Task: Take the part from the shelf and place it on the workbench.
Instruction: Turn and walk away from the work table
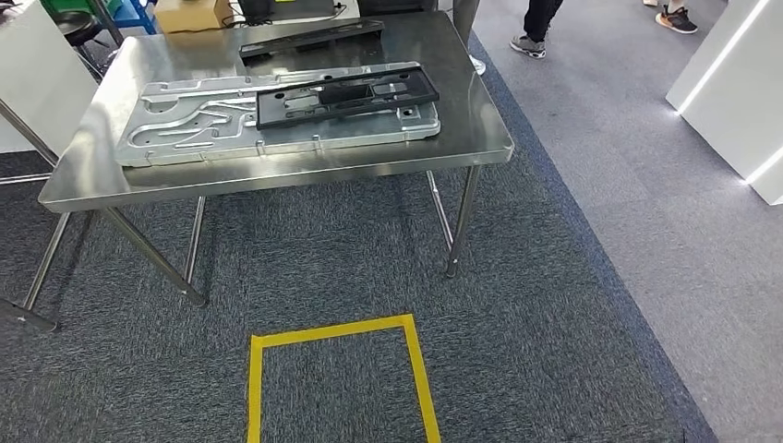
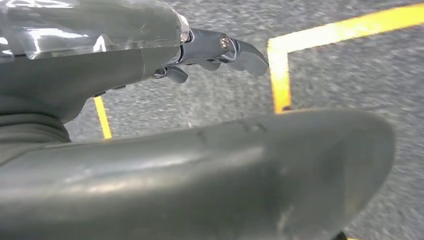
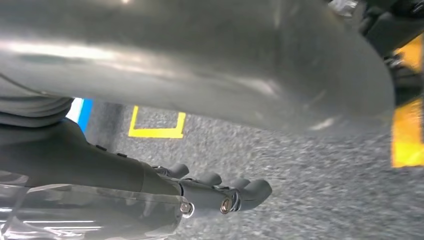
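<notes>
The steel workbench (image 1: 462,92) stands ahead of me in the head view. On it lies a large silver machined plate (image 1: 203,120), and a flat black frame-shaped part (image 1: 346,95) rests on the plate's right half. A second long black part (image 1: 309,39) lies near the bench's far edge. My left hand (image 2: 100,70) hangs over the carpet with its fingers (image 2: 240,52) stretched out and nothing in them. My right hand (image 3: 75,165) hangs the same way over the floor, its fingers (image 3: 240,192) straight and empty.
A yellow tape rectangle (image 1: 337,369) marks the grey carpet in front of the bench. A cardboard box (image 1: 189,14) sits beyond the bench at the back left. A person's shoes (image 1: 528,43) are beyond the far right corner. White lit panels (image 1: 729,92) stand at the right.
</notes>
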Available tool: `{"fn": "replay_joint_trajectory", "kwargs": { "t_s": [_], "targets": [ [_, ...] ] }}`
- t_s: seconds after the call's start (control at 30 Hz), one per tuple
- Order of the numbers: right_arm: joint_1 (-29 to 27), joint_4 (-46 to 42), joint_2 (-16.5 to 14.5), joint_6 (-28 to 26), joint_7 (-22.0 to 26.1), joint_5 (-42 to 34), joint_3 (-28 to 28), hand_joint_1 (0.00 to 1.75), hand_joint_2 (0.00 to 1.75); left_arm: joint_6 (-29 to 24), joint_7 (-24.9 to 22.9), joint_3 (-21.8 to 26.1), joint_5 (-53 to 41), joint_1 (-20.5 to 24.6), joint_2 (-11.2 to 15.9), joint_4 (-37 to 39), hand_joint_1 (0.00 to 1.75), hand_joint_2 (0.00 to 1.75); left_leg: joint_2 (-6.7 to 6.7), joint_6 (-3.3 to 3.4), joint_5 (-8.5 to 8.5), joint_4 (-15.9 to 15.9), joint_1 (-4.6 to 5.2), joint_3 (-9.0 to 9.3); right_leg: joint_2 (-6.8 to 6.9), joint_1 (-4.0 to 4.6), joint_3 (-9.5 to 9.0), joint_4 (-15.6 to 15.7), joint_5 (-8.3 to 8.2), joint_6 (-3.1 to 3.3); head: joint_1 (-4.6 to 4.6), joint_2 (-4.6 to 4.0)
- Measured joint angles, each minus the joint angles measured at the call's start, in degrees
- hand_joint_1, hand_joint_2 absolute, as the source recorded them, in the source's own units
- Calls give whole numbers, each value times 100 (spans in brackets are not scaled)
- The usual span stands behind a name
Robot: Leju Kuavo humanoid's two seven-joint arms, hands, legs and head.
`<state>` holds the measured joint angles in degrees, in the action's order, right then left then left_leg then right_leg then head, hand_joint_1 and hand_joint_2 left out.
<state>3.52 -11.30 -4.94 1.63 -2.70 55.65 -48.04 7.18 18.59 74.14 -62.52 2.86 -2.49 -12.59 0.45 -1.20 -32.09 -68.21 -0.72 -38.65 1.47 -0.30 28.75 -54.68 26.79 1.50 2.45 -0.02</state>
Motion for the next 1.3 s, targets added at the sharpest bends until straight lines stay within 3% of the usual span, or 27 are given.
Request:
{"fn": "replay_joint_trajectory", "kwargs": {
  "t_s": [0.03,0.07,0.1,0.17,0.23,0.27,0.3,0.37,0.4,0.43,0.5,0.53,0.57,0.6,0.63,0.67,0.73,0.77,0.8,0.87,0.93,1.03,1.07,1.1,1.13,1.23,1.3],
  "targets": [
    [-5,0,-12,6,18,-13,0,0,0,4,7,-2,-17,-1,21,0,0,0,0,-17,-159,-354,-1,-62,30,10,108,-18,-68,2,0,0],
    [-7,0,-22,-4,30,-31,-1,0,0,13,22,-4,-30,0,38,-1,0,0,0,-25,-166,-566,-1,-49,52,16,218,-45,-131,-3,0,0],
    [-6,0,-36,-27,28,-59,-6,0,0,22,46,-6,-41,3,59,-1,0,0,1,-23,-45,-594,-1,60,70,20,331,-79,-191,-15,0,0],
    [9,0,-67,-80,-6,-119,-26,0,0,40,109,-13,-57,13,96,-2,0,0,3,13,252,-52,2,587,91,23,540,-161,-300,-51,0,0],
    [32,0,-98,-108,-29,-144,-43,0,0,44,155,-27,-73,39,137,-2,0,0,7,77,193,857,26,1241,111,40,678,-233,-400,-99,0,0],
    [40,0,-109,-114,-24,-144,-48,0,0,44,169,-34,-79,53,153,-2,0,0,9,112,103,1163,42,1430,118,46,709,-249,-453,-125,1,0],
    [40,0,-115,-120,-18,-144,-50,0,0,43,173,-38,-84,61,164,-2,0,0,10,148,52,1319,57,1499,125,46,726,-247,-508,-154,1,0],
    [37,1,-118,-126,-7,-143,-56,0,0,37,172,-40,-86,61,174,-2,0,0,22,232,136,1346,54,1425,102,30,755,-246,-555,-224,1,0],
    [35,2,-118,-126,-8,-142,-57,0,0,30,164,-41,-85,66,177,-2,0,0,28,278,194,1353,46,1370,50,18,796,-329,-438,-262,-1,0],
    [32,3,-118,-126,-14,-141,-60,0,0,19,156,-42,-84,74,178,-2,0,0,31,318,259,1365,36,1300,-9,10,868,-523,-215,-299,-1,0],
    [29,4,-118,-121,-41,-139,-67,0,0,-11,112,-42,-70,89,179,-2,0,0,24,361,371,1364,33,1137,-99,-7,1072,-1215,365,-351,-1,0],
    [27,4,-118,-118,-60,-138,-72,0,0,-35,73,-42,-63,89,179,-2,0,0,21,364,431,1358,36,1054,-109,-9,1159,-1591,532,-366,0,0],
    [26,4,-118,-117,-82,-138,-81,0,0,-63,25,-41,-54,88,179,-2,0,0,21,360,486,1348,39,974,-112,-10,1187,-1853,557,-372,0,0],
    [25,4,-118,-123,-104,-138,-93,0,0,-95,-23,-40,-50,88,178,-2,0,0,21,352,537,1335,42,902,-113,-9,1123,-1931,460,-369,0,0],
    [23,4,-118,-133,-123,-138,-107,0,0,-133,-71,-40,-51,90,178,-2,0,0,19,342,582,1320,44,837,-115,-9,939,-1777,299,-354,0,0],
    [23,4,-117,-147,-142,-139,-122,0,0,-168,-116,-40,-57,92,175,-2,0,0,15,329,622,1306,46,788,-120,-5,649,-1418,153,-326,0,0],
    [27,4,-111,-185,-180,-147,-151,0,0,-227,-189,-40,-81,99,162,-2,0,0,9,288,684,1280,62,719,-135,18,16,-510,111,-249,0,0],
    [29,4,-109,-199,-198,-158,-167,0,0,-245,-212,-41,-92,106,155,-2,0,0,9,259,711,1268,69,694,-140,33,-177,-188,167,-212,0,0],
    [30,4,-107,-211,-214,-173,-183,0,0,-257,-223,-41,-100,113,150,-2,0,0,11,227,739,1261,73,671,-142,46,-261,-15,224,-182,0,0],
    [25,4,-108,-238,-247,-197,-212,0,0,-271,-230,-42,-106,125,143,-2,0,0,13,164,762,1232,69,640,-130,32,-256,76,220,-117,0,0],
    [13,4,-109,-282,-297,-208,-249,0,0,-274,-226,-42,-108,127,134,-2,0,0,6,109,551,950,59,520,-104,8,-235,103,167,-43,0,0],
    [-12,4,-107,-342,-340,-237,-317,0,131,-274,-197,-42,-108,120,128,-2,0,0,0,42,-80,-194,30,65,-69,23,-161,90,118,10,0,0],
    [-20,4,-105,-352,-342,-251,-338,0,175,-274,-181,-42,-108,115,127,-2,0,0,0,28,-169,-470,21,-27,-65,28,-136,77,108,11,0,0],
    [-23,4,-104,-364,-347,-269,-360,0,175,-274,-165,-42,-107,109,125,-2,0,0,0,21,-139,-533,14,-13,-64,31,-116,59,102,8,0,0],
    [-25,4,-103,-379,-359,-288,-385,0,175,-274,-149,-42,-105,106,122,-2,0,0,1,23,-2,-341,9,122,-64,31,-103,36,102,1,0,0],
    [-24,4,-104,-424,-417,-337,-454,0,175,-275,-122,-42,-102,111,118,-2,0,0,3,72,425,859,6,811,-66,51,-50,-78,134,-42,0,0],
    [-21,4,-102,-459,-481,-371,-494,0,175,-276,-114,-42,-102,111,109,-2,0,0,2,110,441,1167,13,942,-70,76,9,-147,144,-65,0,0]
  ]
}}
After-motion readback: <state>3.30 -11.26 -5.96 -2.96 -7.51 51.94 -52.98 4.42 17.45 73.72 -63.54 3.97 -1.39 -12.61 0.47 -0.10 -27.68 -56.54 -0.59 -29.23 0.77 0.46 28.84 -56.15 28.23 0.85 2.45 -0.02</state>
